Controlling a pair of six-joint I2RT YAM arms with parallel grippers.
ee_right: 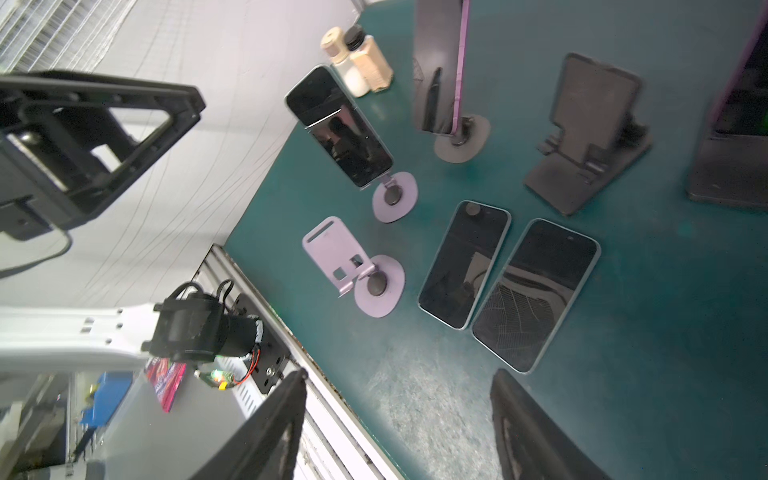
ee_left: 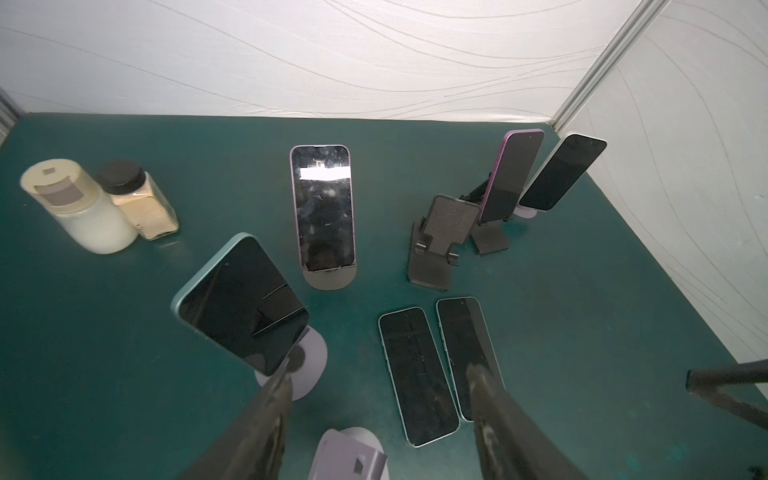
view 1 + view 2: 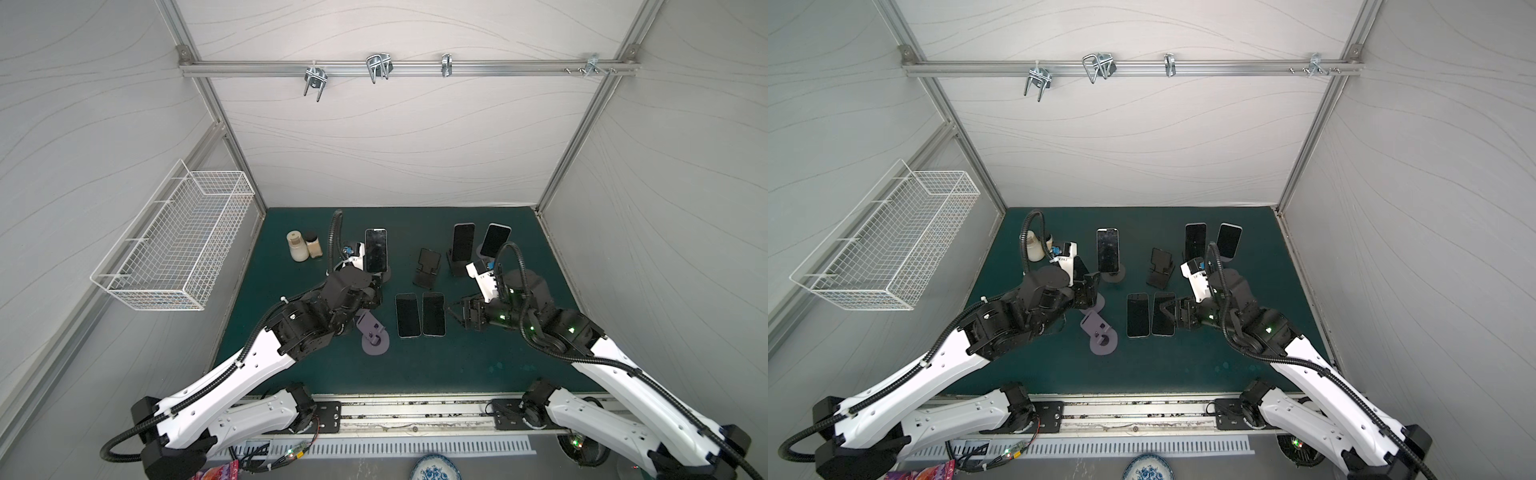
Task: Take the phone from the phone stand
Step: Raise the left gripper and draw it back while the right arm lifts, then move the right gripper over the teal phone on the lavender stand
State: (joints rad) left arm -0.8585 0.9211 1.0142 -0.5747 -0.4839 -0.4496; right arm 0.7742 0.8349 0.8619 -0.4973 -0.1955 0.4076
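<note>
Green mat, phone on lilac stand

The phone just ahead of my left hand has a pale teal edge and a dark, unlit screen; it sits on the phone stand, leaning back with its screen facing up toward me and turned somewhat askew. The phone stand is lavender, with a flat rounded base lying on the green table and a dark round joint at the foot of the phone. The phone's lower corner is clear of the fingertips of that hand, with a gap between them.
</note>
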